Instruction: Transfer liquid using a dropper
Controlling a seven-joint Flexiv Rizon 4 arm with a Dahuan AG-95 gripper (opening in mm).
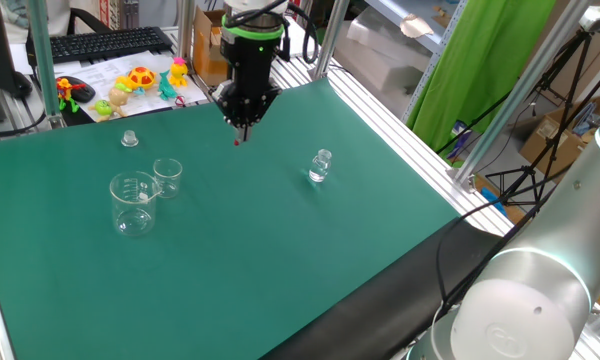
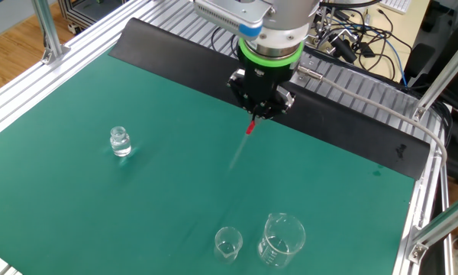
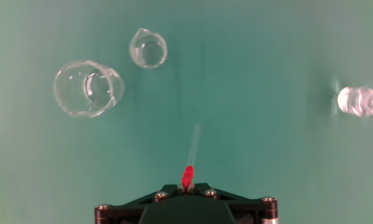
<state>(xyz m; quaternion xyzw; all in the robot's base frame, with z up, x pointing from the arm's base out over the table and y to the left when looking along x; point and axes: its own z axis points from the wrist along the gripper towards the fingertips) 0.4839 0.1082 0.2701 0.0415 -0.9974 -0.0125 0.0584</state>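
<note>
Gripper (image 2: 261,113) pointing straight down above the green mat (image 1: 280,260), jaws closed on the red end of the dropper (image 2: 244,141). Clear stem of dropper hanging below the fingers, clear of the mat. Large beaker (image 3: 87,88) and small beaker (image 3: 148,48) standing upright just beside each other, well apart from dropper. Small vial (image 3: 359,101) upright, on dropper's opposite side from the beakers.
</note>
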